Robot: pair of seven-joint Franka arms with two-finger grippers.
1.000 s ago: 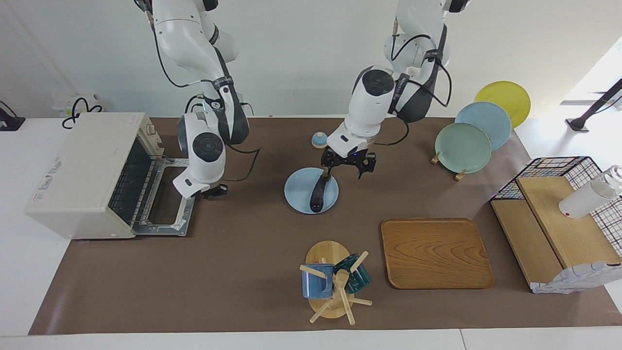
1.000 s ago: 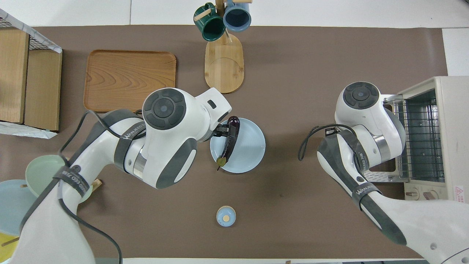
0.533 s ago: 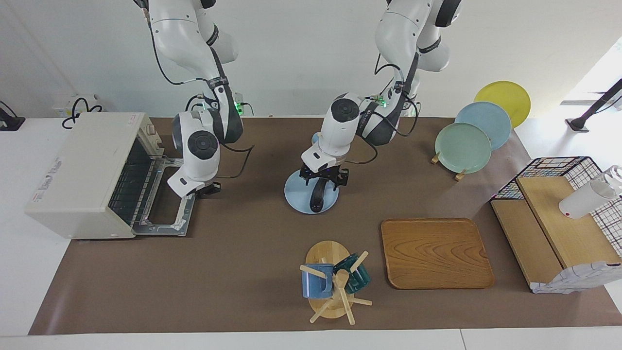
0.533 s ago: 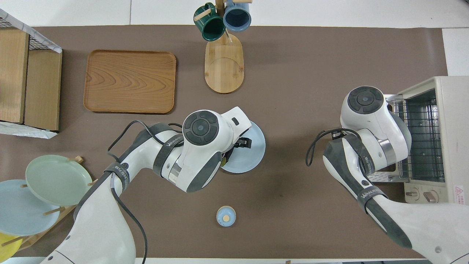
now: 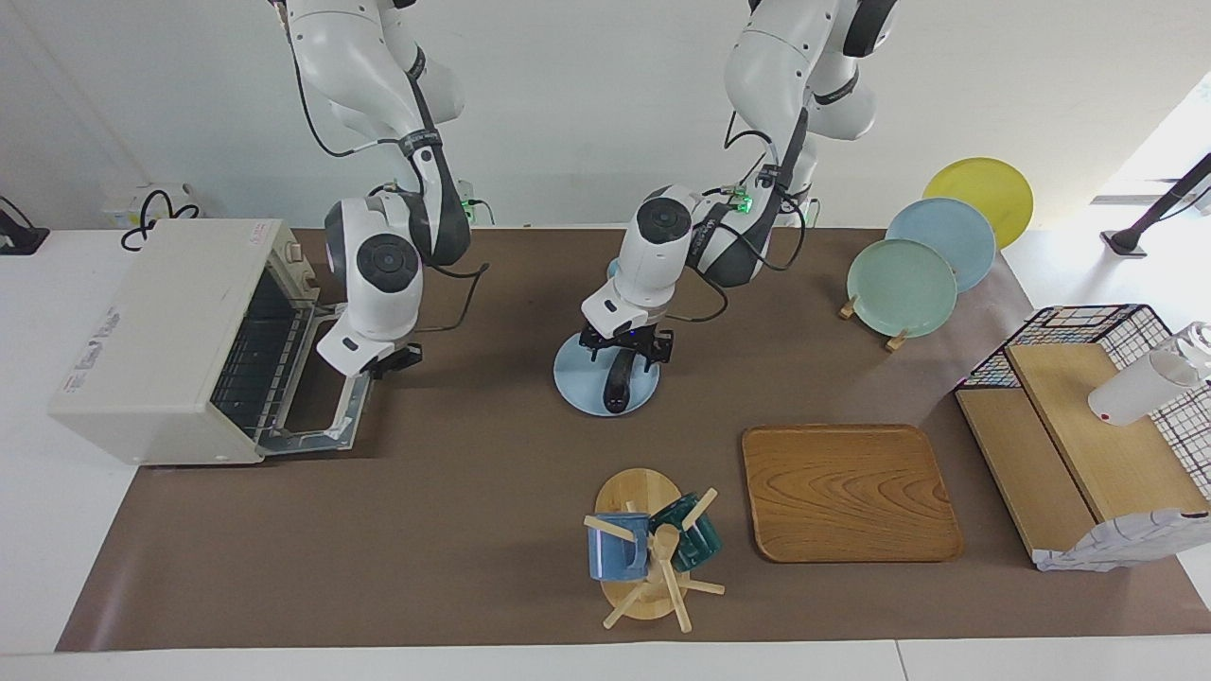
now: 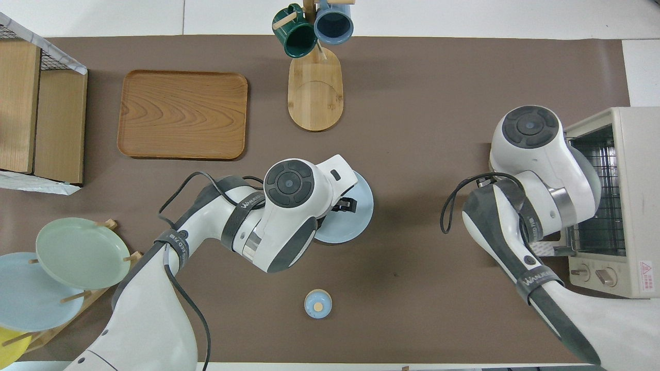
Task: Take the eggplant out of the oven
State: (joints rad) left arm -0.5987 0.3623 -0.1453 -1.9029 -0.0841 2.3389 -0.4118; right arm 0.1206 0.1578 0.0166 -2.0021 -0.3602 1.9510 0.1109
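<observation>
The dark purple eggplant (image 5: pixel 615 388) lies on a light-blue plate (image 5: pixel 575 376) at mid-table. My left gripper (image 5: pixel 624 352) is low over the eggplant's end nearest the robots. It is open, with a finger on each side. In the overhead view my left hand hides the eggplant and only the plate (image 6: pixel 358 219) shows. The cream-white oven (image 5: pixel 161 331) stands at the right arm's end of the table with its door (image 5: pixel 317 430) down and its rack (image 5: pixel 251 359) bare. My right gripper (image 5: pixel 393 357) is at the door's outer edge.
A mug tree (image 5: pixel 648 549) and a wooden tray (image 5: pixel 847 492) lie farther from the robots than the plate. A rack of plates (image 5: pixel 903 284) and a wire basket with wooden boards (image 5: pixel 1069 426) stand at the left arm's end. A small blue lid (image 6: pixel 318 303) lies nearer the robots.
My left gripper moved from higher above the plate to low over the eggplant. My right gripper rose a little toward the oven, and the oven door's outer edge came up slightly.
</observation>
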